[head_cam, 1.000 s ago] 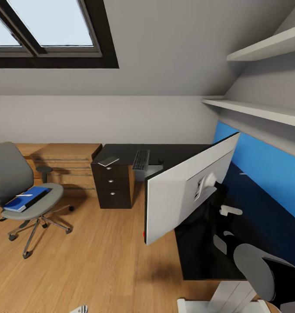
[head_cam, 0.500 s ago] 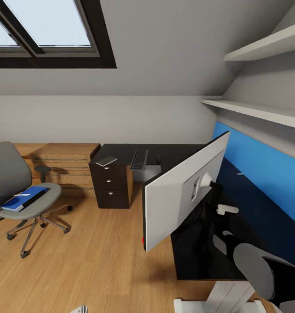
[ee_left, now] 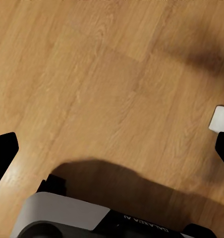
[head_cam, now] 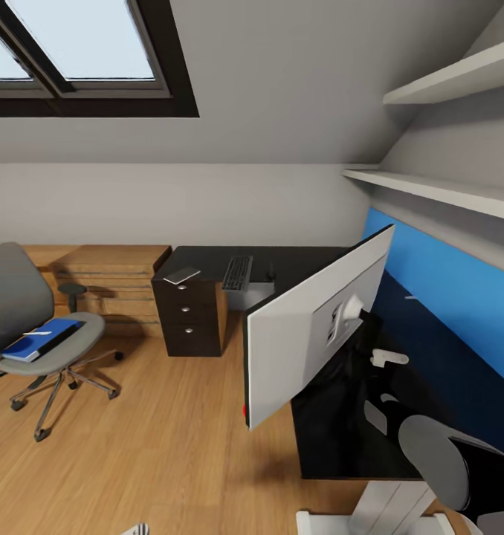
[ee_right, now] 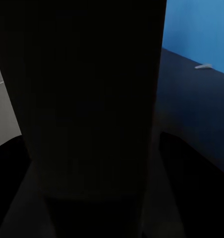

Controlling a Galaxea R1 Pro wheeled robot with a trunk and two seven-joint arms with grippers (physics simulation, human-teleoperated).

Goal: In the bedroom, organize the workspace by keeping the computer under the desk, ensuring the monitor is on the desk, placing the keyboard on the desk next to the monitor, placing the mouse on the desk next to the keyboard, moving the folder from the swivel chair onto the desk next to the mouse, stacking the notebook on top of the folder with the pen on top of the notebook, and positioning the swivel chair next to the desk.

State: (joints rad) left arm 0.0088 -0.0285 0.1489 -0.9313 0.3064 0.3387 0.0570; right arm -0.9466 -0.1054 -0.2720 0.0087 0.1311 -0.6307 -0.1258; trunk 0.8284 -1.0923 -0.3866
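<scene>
The monitor [head_cam: 311, 327] stood tilted over the near wing of the desk [head_cam: 207, 260], its white back toward the head camera and its lower corner with the red dot hanging past the desk's front edge, so it looked lifted or in mid-placement rather than settled; the right wrist view was almost wholly dark, a black slab close before the lens with the blue wall panel [ee_right: 201, 29] beyond, which suggested the right arm was at the monitor, though whether its fingers were closed on anything could not be told; the left gripper [ee_left: 112, 144] hung over bare wood floor [ee_left: 92, 74], its 2 dark fingertips spread wide at the edges of the left wrist view and holding nothing. The keyboard [head_cam: 238, 273] already lay on the far wing of the desk, above the 3-drawer unit's side, with a small flat grey object [head_cam: 182, 276] near it that could not be identified; a pale box under the desk [head_cam: 248, 297] was probably the computer, though too hidden to be sure. The folder [head_cam: 40, 339] lay on the swivel chair [head_cam: 51, 338], with something white on top of it, and the chair stood well apart from the desk; so the folder, notebook, pen and chair steps seemed left to do, and the mouse's position was unclear.
</scene>
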